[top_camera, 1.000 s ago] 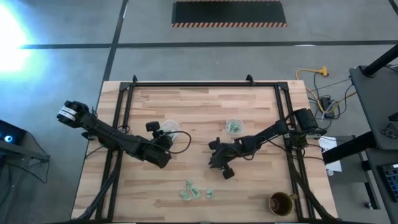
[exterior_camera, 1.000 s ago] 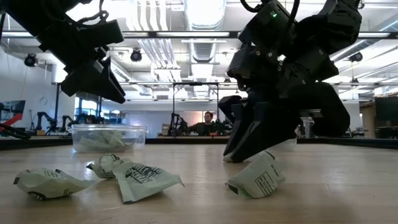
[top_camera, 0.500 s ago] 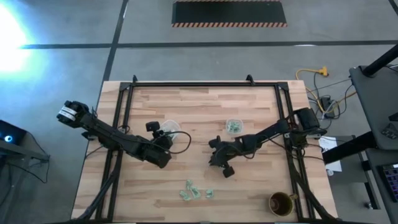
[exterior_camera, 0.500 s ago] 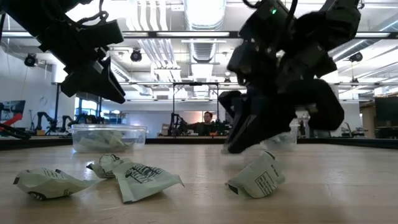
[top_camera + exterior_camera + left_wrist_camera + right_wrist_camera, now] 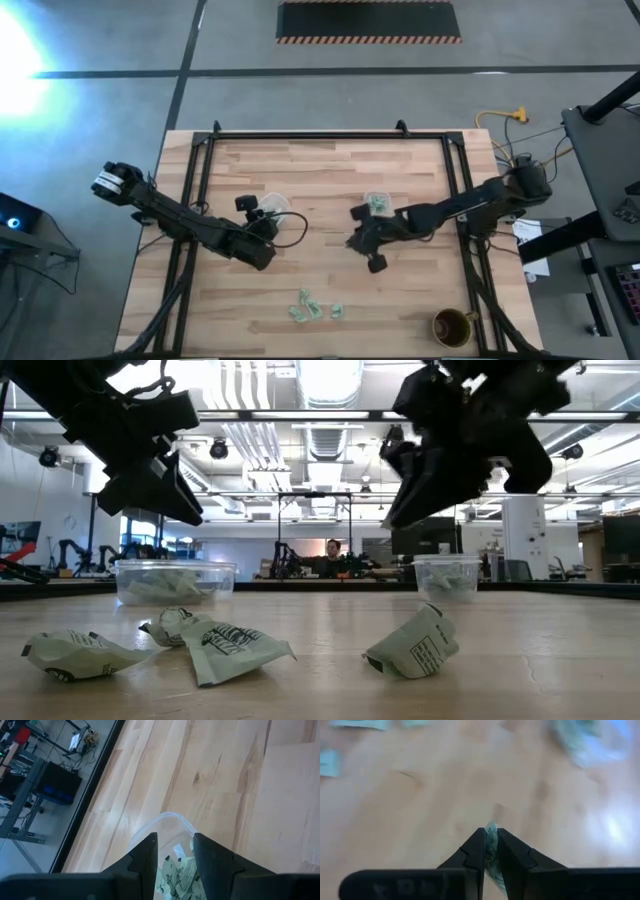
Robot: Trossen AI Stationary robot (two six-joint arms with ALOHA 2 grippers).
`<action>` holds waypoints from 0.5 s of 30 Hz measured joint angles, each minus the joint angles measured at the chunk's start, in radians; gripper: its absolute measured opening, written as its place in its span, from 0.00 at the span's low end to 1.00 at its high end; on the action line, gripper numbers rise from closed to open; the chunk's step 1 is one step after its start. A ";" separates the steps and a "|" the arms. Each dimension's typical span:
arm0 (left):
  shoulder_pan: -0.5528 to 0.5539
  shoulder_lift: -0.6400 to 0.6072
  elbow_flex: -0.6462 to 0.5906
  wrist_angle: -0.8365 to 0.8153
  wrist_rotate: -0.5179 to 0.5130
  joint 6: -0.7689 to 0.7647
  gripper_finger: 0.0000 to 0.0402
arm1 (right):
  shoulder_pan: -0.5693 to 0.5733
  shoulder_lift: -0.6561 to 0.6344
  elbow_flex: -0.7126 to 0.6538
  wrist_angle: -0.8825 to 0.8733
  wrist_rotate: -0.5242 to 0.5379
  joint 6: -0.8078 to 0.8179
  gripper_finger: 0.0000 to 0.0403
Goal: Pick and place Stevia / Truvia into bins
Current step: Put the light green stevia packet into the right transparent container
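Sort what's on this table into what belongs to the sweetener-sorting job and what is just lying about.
Part of the job:
- loose packets near the front edge
- packet pinched in the right gripper
- left bin, packets inside, left gripper over it
- right bin, packets inside

Just lying about:
- brown cup at the front right corner
- yellow cable on the floor

The pale, smooth, matt wooden plank table point(image 5: 320, 190) carries crumpled green-and-white paper sweetener packets point(image 5: 410, 647) and clear, glossy plastic tubs point(image 5: 175, 582). The dark grippers' fingers point(image 5: 145, 862) look like matt plastic.
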 joint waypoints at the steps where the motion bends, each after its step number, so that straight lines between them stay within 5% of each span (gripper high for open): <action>1: 0.000 0.000 0.000 0.001 0.000 0.000 0.27 | 0.000 -0.025 -0.004 -0.025 0.040 0.011 0.09; 7: 0.000 0.000 0.001 0.005 0.003 0.000 0.27 | -0.002 -0.147 -0.071 -0.120 0.272 0.086 0.09; 15: 0.000 0.000 0.001 0.014 -0.001 0.003 0.27 | -0.046 -0.265 -0.190 -0.115 0.423 0.169 0.09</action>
